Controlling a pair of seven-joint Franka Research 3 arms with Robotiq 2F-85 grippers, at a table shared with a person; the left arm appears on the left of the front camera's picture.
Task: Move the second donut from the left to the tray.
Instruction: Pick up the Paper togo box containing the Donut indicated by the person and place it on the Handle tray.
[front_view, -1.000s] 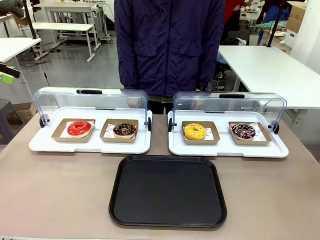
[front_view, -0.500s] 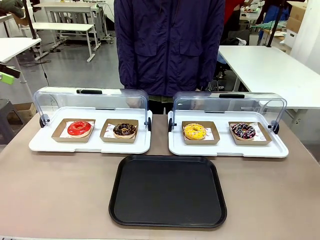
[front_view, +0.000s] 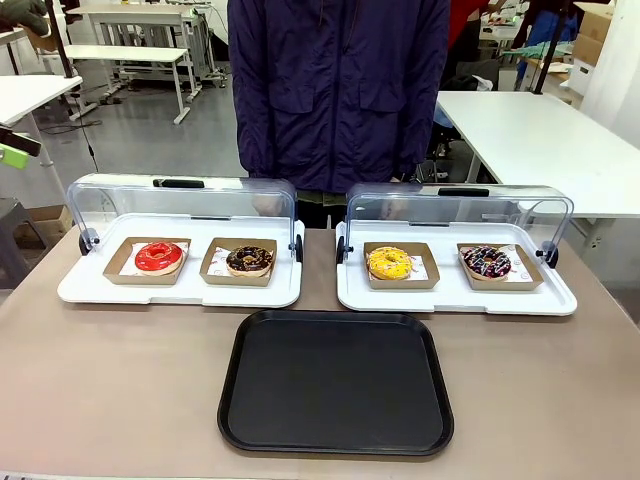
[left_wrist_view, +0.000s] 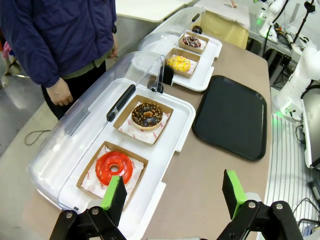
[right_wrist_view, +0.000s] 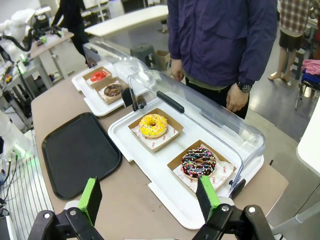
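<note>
The dark chocolate-glazed, tan-crumbed ring donut (front_view: 249, 260) is sitting in a brown cardboard holder (front_view: 238, 277), at eleven o'clock from the large flat black plastic tray (front_view: 335, 385), the clear lid (front_view: 180, 208) behind it standing open for access. The left gripper (left_wrist_view: 173, 192) and right gripper (right_wrist_view: 149, 197) are hovering, jaws spread, ready.

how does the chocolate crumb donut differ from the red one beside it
Glaze: the chocolate crumb donut is dark brown with pale tan crumbs; the red donut is plain glossy red. Place: in the white display tray, the chocolate crumb donut lies nearer the black tray, the red donut at the left end. Both are rings in brown cardboard holders.
</note>
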